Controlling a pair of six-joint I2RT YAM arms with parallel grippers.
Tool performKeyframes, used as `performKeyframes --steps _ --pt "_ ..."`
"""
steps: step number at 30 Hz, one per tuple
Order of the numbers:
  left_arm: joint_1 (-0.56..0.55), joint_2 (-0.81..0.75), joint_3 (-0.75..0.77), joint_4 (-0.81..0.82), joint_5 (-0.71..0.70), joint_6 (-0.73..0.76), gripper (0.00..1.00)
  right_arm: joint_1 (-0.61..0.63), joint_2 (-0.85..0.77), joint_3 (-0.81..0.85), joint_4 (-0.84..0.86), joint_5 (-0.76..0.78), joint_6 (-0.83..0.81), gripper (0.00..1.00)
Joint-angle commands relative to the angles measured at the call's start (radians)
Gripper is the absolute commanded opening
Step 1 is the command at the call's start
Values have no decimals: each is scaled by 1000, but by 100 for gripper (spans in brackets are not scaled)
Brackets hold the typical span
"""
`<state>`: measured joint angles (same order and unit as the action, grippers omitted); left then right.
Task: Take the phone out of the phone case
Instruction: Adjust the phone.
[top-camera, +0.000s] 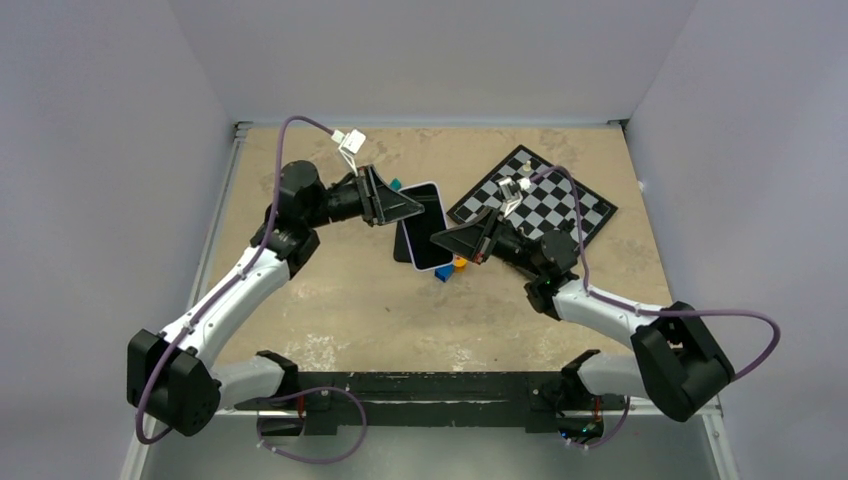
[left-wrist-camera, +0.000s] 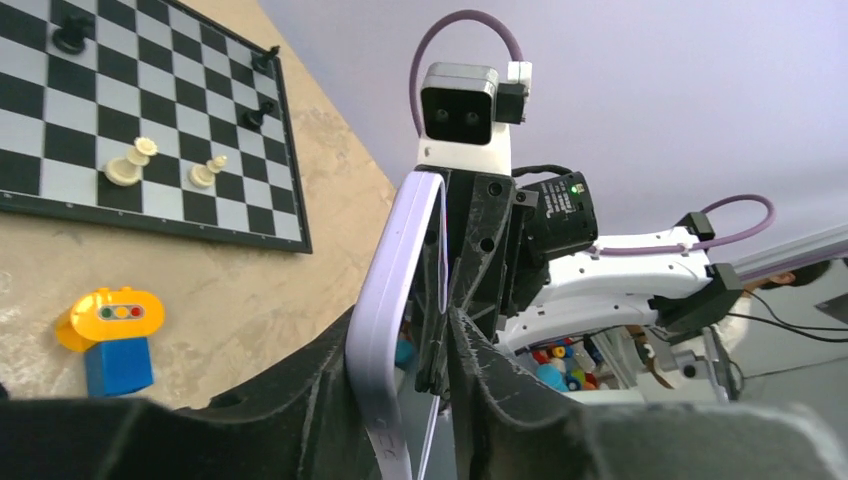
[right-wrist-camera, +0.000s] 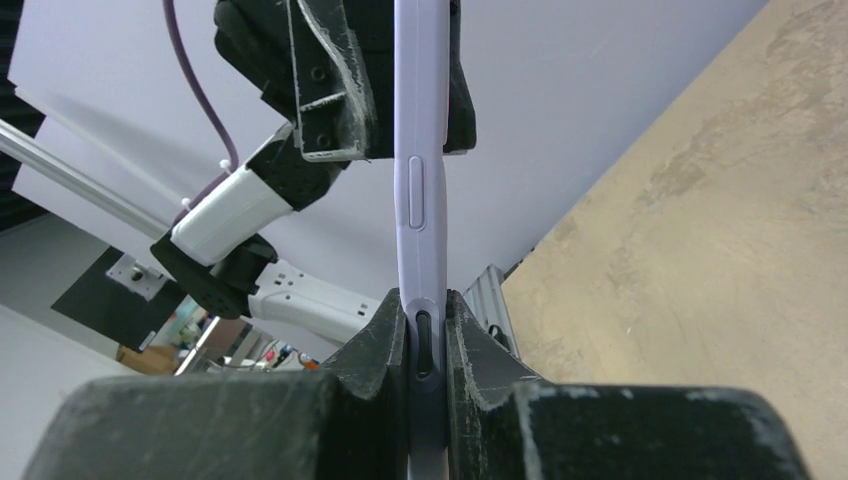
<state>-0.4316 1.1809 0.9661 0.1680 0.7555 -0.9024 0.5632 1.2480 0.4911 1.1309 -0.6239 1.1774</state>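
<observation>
The phone (top-camera: 425, 225) hangs in the air over the middle of the worktop (top-camera: 330, 290), in its lilac case (right-wrist-camera: 420, 200), between the 2 hands. The top view alone shows its dark screen facing up and its long axis running far to near, the near end leaning slightly right. The right wrist view shows it edge-on, with the side buttons on the case rim.

The left hand (top-camera: 403, 205) reaches in from the left to the far end. Its fingers (right-wrist-camera: 330, 80) close in on both faces of the phone. The right hand (top-camera: 447, 240) comes from the right and pinches the near end tight.

The left wrist view shows chess pieces on the chessboard (top-camera: 545, 200) and a yellow-and-blue toy block (left-wrist-camera: 110, 335) on the worktop.
</observation>
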Motion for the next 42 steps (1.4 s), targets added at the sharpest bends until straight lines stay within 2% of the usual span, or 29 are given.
performKeyframes --steps 1,10,20,21,24,27,28,30,35,39,42 --pt "-7 9 -29 177 66 -72 35 6 0 52 160 55 31 0" --pt "-7 -24 -65 205 85 -57 31 50 24 62 169 104 16 0" --pt "-7 -37 -93 298 134 -93 3 99 89 74 190 105 7 0" --pt "-6 -40 -92 295 132 -84 0 99 89 79 169 96 -2 3" --pt "-6 -61 -86 249 117 -46 0 98 61 95 18 49 -83 32" --pt "-7 -77 -72 192 110 -7 0 97 -20 114 -276 47 -237 55" --pt "-7 -79 -67 182 109 1 0 97 -47 120 -363 56 -279 60" --pt "-7 -77 -58 169 114 10 0 97 -89 127 -458 53 -332 63" --pt "-7 -52 -30 172 176 11 0 84 -149 157 -578 20 -405 64" --pt "-8 -24 -8 177 241 8 0 50 -137 212 -583 -80 -405 64" --pt "-13 -12 -6 210 279 -7 0 34 -120 291 -660 -132 -443 61"
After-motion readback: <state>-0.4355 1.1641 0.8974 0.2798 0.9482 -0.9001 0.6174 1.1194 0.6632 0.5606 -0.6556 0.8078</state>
